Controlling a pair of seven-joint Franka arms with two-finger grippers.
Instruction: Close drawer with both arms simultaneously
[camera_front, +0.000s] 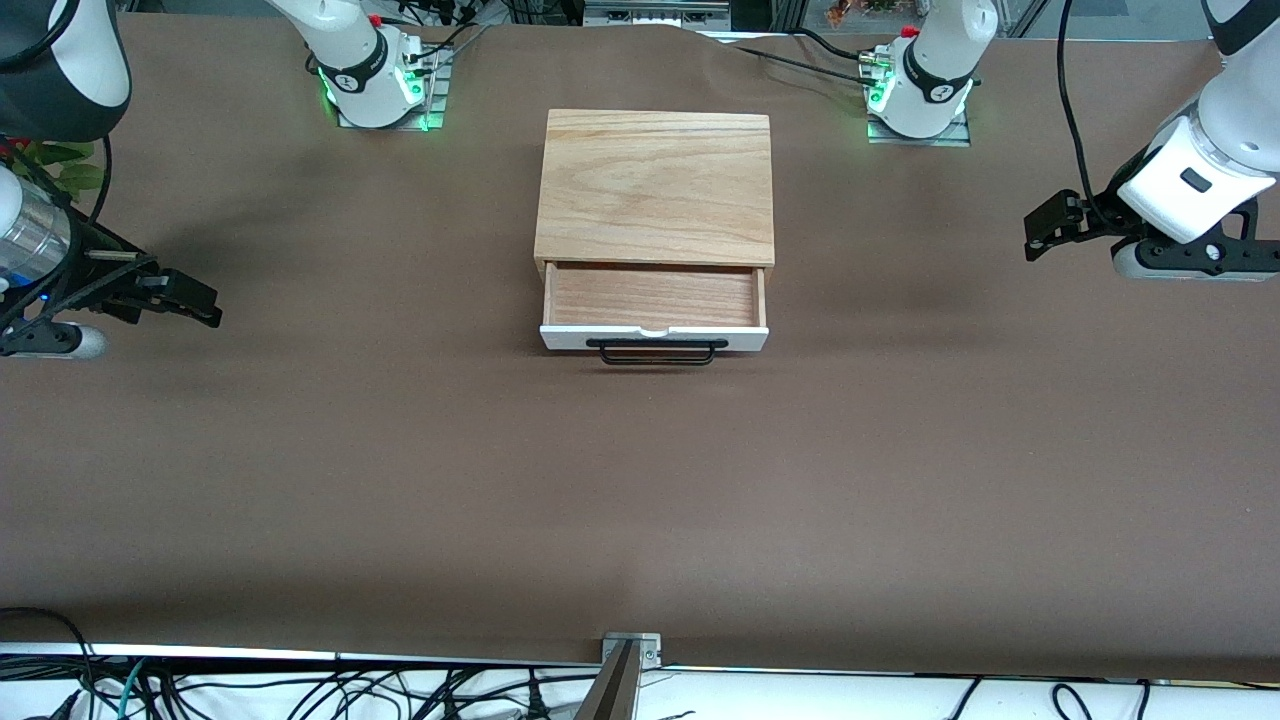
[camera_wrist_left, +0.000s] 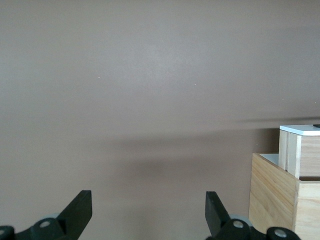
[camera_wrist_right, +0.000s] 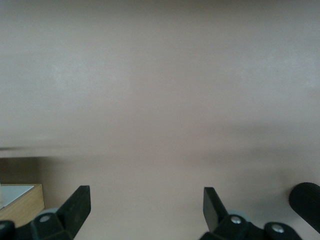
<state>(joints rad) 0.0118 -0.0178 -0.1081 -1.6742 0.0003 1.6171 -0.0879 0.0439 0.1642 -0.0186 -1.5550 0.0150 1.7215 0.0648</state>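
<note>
The drawer (camera_front: 655, 296) stands pulled out of the light-oak box (camera_front: 656, 186) at the table's middle, its white front panel and black bar handle (camera_front: 657, 352) facing the front camera. It is empty. My left gripper (camera_front: 1040, 233) is open and empty, over the table at the left arm's end, well apart from the drawer. My right gripper (camera_front: 195, 298) is open and empty, over the table at the right arm's end. The left wrist view shows open fingers (camera_wrist_left: 80, 210) and the drawer's side (camera_wrist_left: 302, 150). The right wrist view shows open fingers (camera_wrist_right: 79, 205) and a corner of the box (camera_wrist_right: 20, 202).
The brown table cover (camera_front: 640, 500) spreads wide around the box. The arm bases (camera_front: 375, 85) stand along the table's edge farthest from the front camera. Cables lie past the edge nearest to the front camera.
</note>
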